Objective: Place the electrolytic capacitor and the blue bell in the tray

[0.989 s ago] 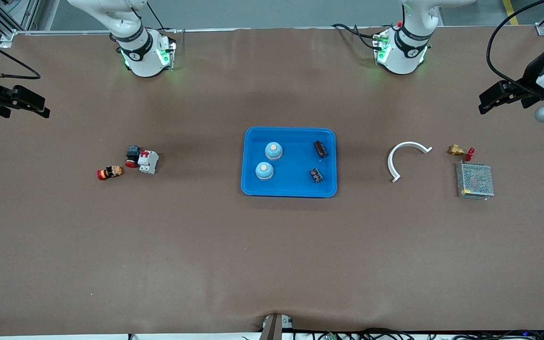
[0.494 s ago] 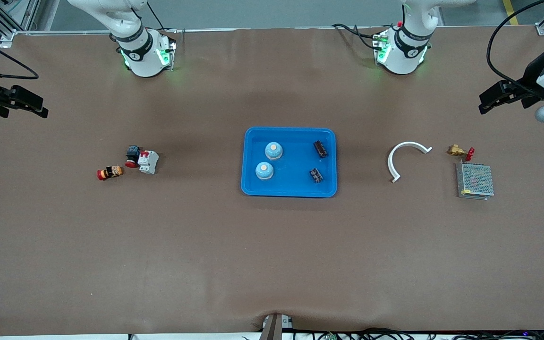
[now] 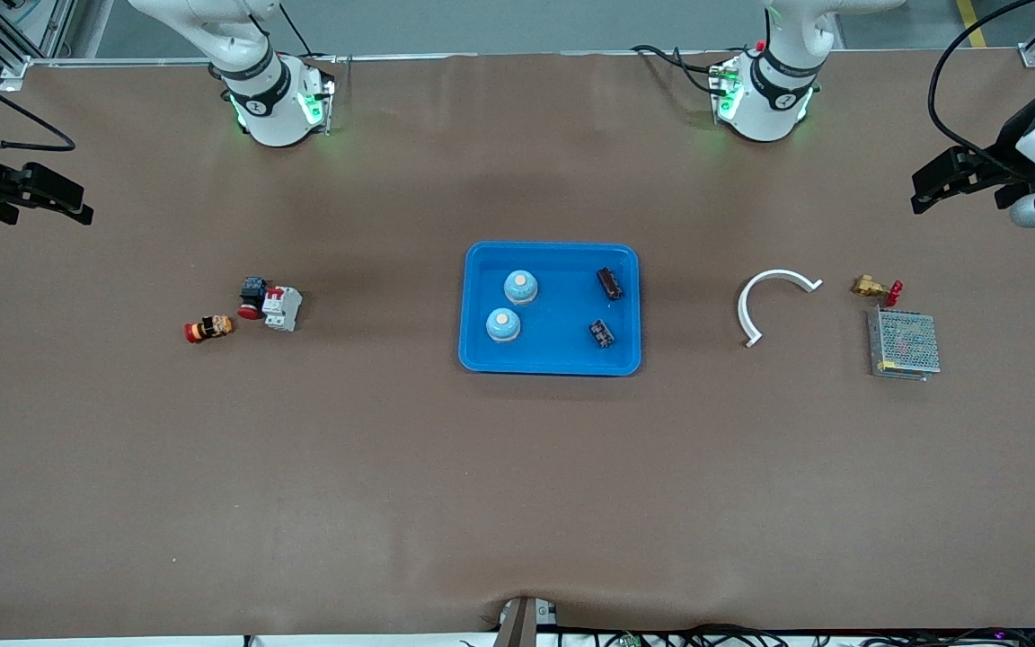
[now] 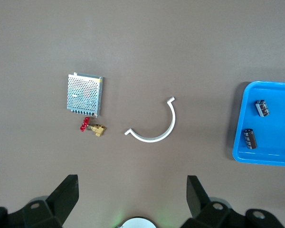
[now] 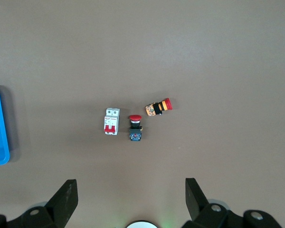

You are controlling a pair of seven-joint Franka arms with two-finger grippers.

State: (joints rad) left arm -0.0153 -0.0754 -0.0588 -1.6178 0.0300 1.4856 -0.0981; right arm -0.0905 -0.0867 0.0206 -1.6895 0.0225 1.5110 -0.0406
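The bright-blue tray [image 3: 550,369] lies mid-table. In it stand two blue bells [image 3: 521,287] [image 3: 503,324] toward the right arm's end. Two dark electrolytic capacitors [image 3: 608,282] [image 3: 601,334] lie in it toward the left arm's end. My left gripper [image 3: 929,187] hangs open and empty over the table's edge at the left arm's end, well away from the tray [image 4: 274,148]. Between the tips of the left gripper [image 4: 133,186] only bare table shows. My right gripper [image 3: 66,199] hangs open and empty over the right arm's end, and the right gripper [image 5: 130,189] has nothing between its tips.
A white curved strip [image 3: 774,273], a brass valve with a red handle [image 3: 872,288] and a metal mesh box [image 3: 904,344] lie toward the left arm's end. A circuit breaker [image 3: 282,307], a red push button [image 3: 252,295] and an orange-and-red button [image 3: 208,328] lie toward the right arm's end.
Both grippers have stayed in place at the table's ends. Nothing on the table has moved.
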